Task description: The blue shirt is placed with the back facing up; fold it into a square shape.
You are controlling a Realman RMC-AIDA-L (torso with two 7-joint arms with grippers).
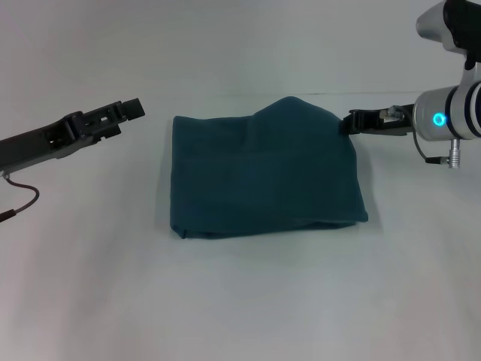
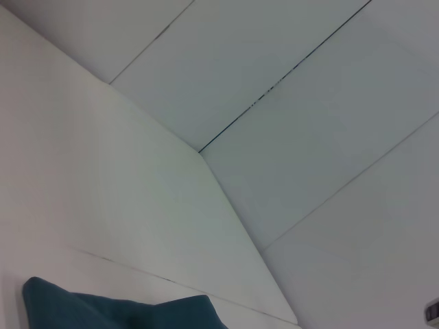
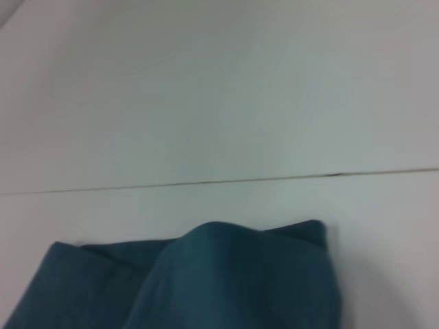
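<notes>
The blue shirt (image 1: pixel 263 177) lies folded into a rough square in the middle of the white table, plain side up. Its far right corner rises in a hump (image 1: pixel 293 109). My right gripper (image 1: pixel 352 121) is at that corner's edge, shut on the cloth. The right wrist view shows the same hump of the blue shirt (image 3: pixel 226 274) close below the camera. My left gripper (image 1: pixel 124 114) hangs open over bare table, a little left of the shirt's far left corner and not touching it. A strip of the blue shirt (image 2: pixel 116 312) shows in the left wrist view.
The white table (image 1: pixel 240 301) runs all around the shirt. A thin seam (image 3: pixel 206 182) crosses the surface beyond the shirt. A black cable (image 1: pixel 22 201) dangles under my left arm.
</notes>
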